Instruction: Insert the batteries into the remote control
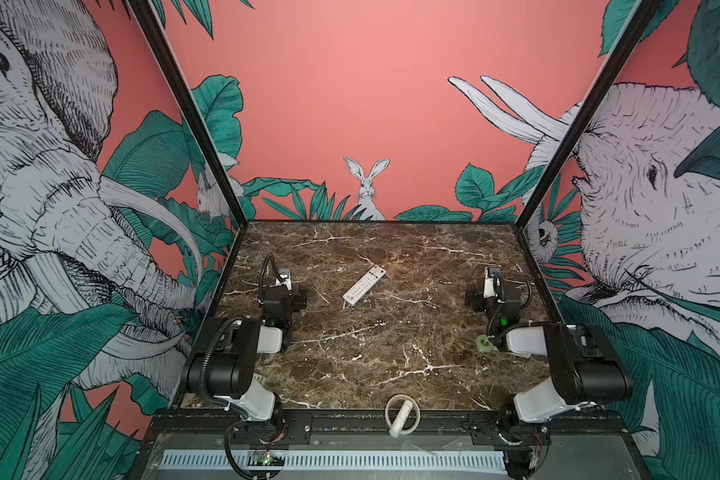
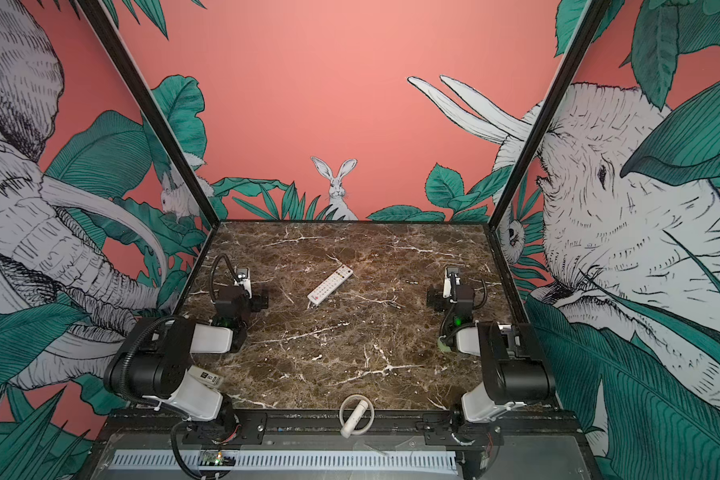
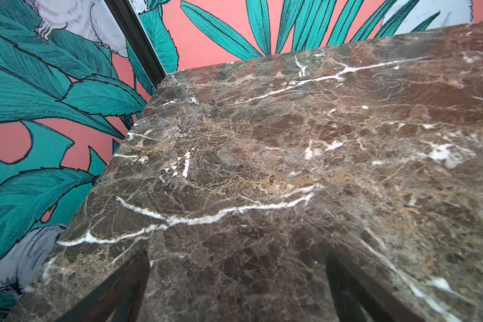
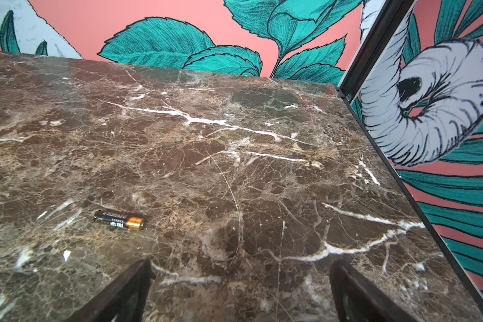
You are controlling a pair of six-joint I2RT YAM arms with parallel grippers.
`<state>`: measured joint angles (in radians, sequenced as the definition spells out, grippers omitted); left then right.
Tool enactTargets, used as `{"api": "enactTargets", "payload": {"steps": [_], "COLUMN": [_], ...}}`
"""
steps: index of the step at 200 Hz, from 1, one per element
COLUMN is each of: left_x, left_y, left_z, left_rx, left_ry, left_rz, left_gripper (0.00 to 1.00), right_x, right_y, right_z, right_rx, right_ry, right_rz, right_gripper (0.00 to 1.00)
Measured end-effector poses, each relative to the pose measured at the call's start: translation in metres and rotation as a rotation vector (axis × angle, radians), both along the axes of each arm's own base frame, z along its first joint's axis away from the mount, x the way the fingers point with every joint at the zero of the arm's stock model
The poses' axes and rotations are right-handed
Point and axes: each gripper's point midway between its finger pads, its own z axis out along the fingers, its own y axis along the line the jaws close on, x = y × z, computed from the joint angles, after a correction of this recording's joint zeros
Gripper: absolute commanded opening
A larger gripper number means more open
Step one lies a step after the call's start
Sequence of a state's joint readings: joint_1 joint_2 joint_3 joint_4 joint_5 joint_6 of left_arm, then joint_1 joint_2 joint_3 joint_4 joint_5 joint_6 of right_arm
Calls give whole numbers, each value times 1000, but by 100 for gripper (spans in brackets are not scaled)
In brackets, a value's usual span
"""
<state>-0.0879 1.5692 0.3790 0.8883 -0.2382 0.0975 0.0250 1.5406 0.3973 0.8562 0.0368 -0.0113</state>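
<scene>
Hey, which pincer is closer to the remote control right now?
Left. The left pincer hangs open just left of the remote control; the right pincer is farther off on its other side, beyond the batteries.

No legible txt: print on battery [image 4: 120, 220] & white sticker [image 2: 209, 378] too blurry

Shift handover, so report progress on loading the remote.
Done: nothing; the remote control lies buttons-up, one battery and the other battery loose on the marble table. In hand: nothing; left tool and right tool open, empty. Left: every step.
</scene>
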Motion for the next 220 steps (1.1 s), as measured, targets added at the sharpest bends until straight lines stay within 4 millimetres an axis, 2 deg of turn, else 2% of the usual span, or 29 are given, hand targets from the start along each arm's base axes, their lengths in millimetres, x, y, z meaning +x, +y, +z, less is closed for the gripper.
{"api": "enactTargets", "payload": {"steps": [87,142,220], "left_x": [0,4,4], "left_y": [-1,-16,-10], "left_z": [0,0,0], "left_rx": [-1,-19,-16], "left_ry": [0,9,8], "left_rz": [-3,-101,-63], "left_gripper": [99,100,99], "right_x": [0,0,0], "right_y": [0,0,0], "right_z": [0,0,0], "right_rx": [0,0,0], "right_ry": [0,0,0], "right_rz": [0,0,0], "right_gripper": [99,99,99]}}
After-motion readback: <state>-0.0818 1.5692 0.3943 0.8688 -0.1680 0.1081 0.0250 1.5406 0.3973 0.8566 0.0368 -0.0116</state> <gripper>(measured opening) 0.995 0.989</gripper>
